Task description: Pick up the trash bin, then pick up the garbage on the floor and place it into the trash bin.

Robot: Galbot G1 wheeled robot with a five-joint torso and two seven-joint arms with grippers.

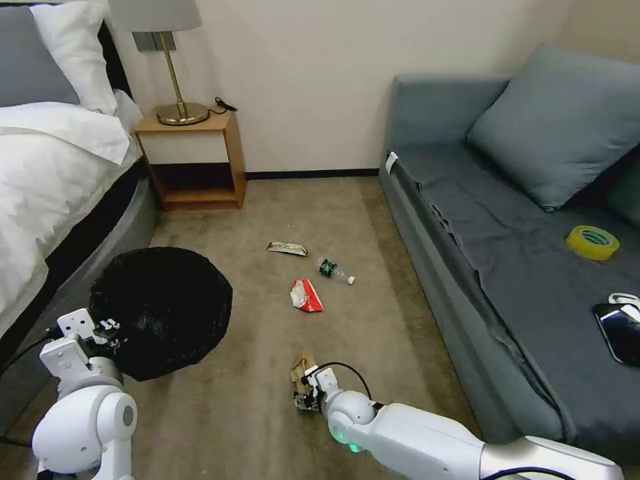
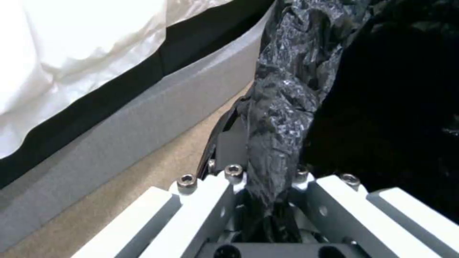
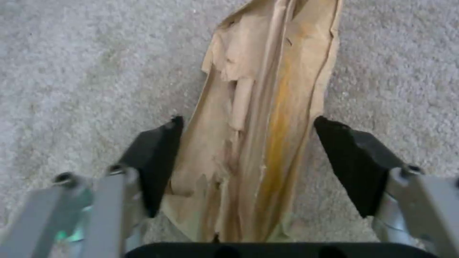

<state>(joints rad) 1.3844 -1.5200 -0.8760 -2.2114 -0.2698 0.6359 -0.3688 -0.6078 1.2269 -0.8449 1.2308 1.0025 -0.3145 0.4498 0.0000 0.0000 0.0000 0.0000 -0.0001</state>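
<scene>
The trash bin (image 1: 163,310), lined with a crinkly black bag, stands beside the bed at the left. My left gripper (image 1: 107,330) is shut on its near rim; the left wrist view shows the bag (image 2: 287,89) pinched in that gripper (image 2: 260,168). The garbage lies on the carpet: crumpled brown paper (image 1: 303,369), a red-and-white packet (image 1: 306,295), a small clear bottle (image 1: 334,271) and a silvery wrapper (image 1: 287,249). My right gripper (image 1: 303,393) is down at the floor and open. In the right wrist view its gripper (image 3: 249,122) straddles the brown paper (image 3: 258,89).
A bed (image 1: 40,180) runs along the left, with a wooden nightstand (image 1: 193,160) and lamp behind the bin. A grey sofa (image 1: 520,267) fills the right side, carrying a yellow tape roll (image 1: 593,242) and a phone (image 1: 620,330). Open carpet lies between them.
</scene>
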